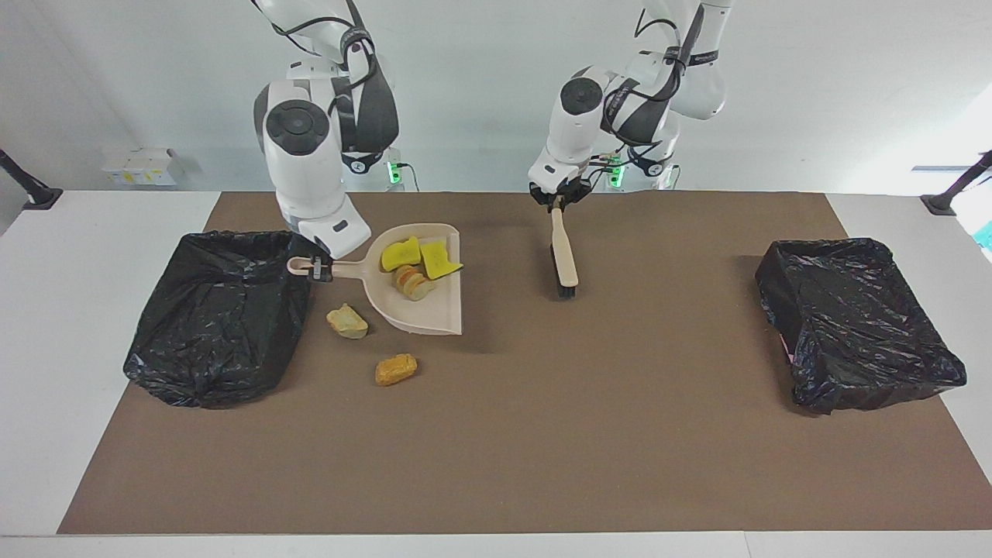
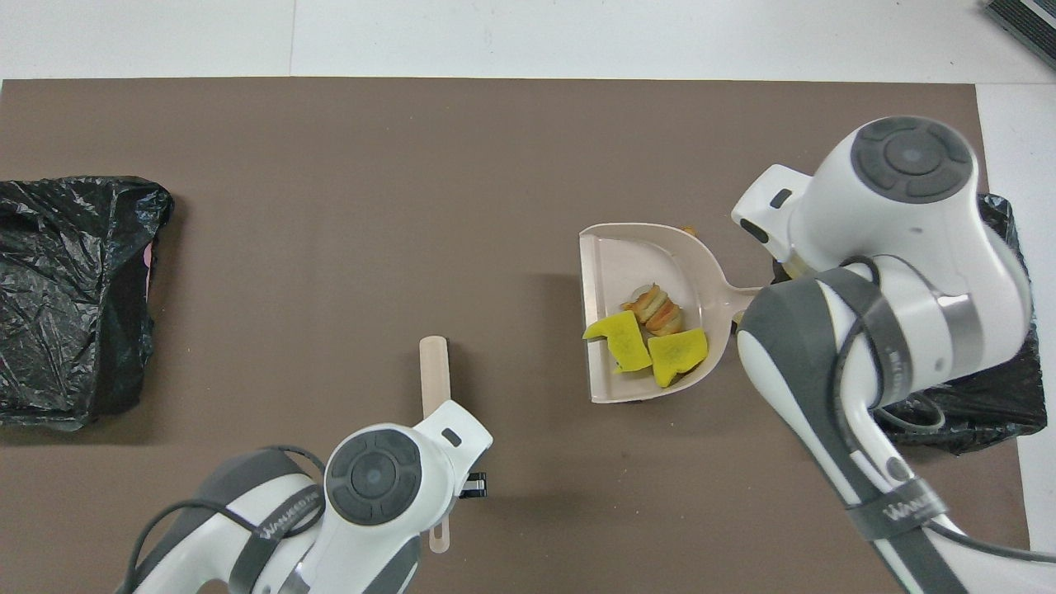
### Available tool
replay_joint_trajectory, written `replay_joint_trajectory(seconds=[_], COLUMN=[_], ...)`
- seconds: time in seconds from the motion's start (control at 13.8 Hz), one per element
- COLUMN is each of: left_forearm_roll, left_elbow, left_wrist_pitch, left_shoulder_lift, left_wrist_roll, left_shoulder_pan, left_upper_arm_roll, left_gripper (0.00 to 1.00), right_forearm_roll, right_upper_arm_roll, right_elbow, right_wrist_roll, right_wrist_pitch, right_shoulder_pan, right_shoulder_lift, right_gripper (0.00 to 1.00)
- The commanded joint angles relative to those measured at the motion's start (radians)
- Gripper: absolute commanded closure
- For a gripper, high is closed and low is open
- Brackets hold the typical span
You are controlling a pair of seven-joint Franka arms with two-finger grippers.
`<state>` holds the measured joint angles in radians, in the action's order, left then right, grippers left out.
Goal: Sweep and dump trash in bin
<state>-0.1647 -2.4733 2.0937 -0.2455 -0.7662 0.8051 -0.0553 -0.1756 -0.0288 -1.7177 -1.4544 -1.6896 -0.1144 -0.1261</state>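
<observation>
Three pieces of trash ride in the dustpan (image 1: 422,298): two yellow sponge chunks (image 1: 401,253) and a striped bread lump (image 1: 411,282). The right gripper (image 1: 318,267) has its jaws clamped on the dustpan's handle and holds the pan in the air, over the mat beside the bin (image 1: 221,310) at the right arm's end of the table. Two more lumps lie on the mat: a tan one (image 1: 346,321) just beside that bin and an orange one (image 1: 396,369) farther from the robots. The left gripper (image 1: 557,200), jaws shut on the brush (image 1: 563,256), holds it raised, bristles hanging down over the mat, and is moving.

The step in hand looks like carrying a loaded pan to the bin. Next, the pan must travel over the bin's mouth and tip, lip down, so the load slides in. From the facing view it is hard to say whether the pan is level, so a chunk could slip off early. The second bin (image 1: 856,318) sits at the left arm's end.
</observation>
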Motion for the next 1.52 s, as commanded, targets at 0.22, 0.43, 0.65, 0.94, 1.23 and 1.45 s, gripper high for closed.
replay_joint_trajectory(seconds=[0.22, 0.43, 0.65, 0.94, 1.23, 1.45], left_forearm_roll=[-0.007, -0.009, -0.009, -0.013, -0.038, -0.038], left_elbow=[-0.122, -0.138, -0.159, -0.165, -0.159, -0.153], left_wrist_pitch=[0.103, 0.114, 0.141, 0.143, 0.137, 0.12], left_shoulder_lift=[-0.075, -0.078, -0.08, -0.075, -0.064, -0.057], left_wrist_roll=[-0.185, -0.237, -0.237, -0.229, -0.219, -0.205], left_shoulder_pan=[0.184, 0.244, 0.255, 0.255, 0.243, 0.223], left_upper_arm_roll=[0.015, 0.014, 0.012, 0.014, 0.017, 0.018], left_gripper=[1.0, 1.0, 1.0, 0.99, 0.82, 0.62], right_forearm_roll=[0.008, 0.001, -0.074, -0.183, -0.333, -0.522], right_upper_arm_roll=[-0.005, 0.003, 0.001, 0.016, 0.02, 0.021], right_elbow=[0.016, 0.016, 0.016, 0.009, -0.032, -0.126], right_wrist_roll=[-0.294, -0.438, -0.532, -0.578, -0.532, -0.297], right_wrist_pitch=[0.047, 0.018, -0.039, -0.234, -0.413, -0.423], right_shoulder_pan=[0.221, 0.327, 0.4, 0.476, 0.492, 0.49], right_shoulder_lift=[0.043, 0.042, 0.039, 0.037, 0.04, 0.078], right_gripper=[1.0, 1.0, 1.0, 1.0, 1.0, 1.0])
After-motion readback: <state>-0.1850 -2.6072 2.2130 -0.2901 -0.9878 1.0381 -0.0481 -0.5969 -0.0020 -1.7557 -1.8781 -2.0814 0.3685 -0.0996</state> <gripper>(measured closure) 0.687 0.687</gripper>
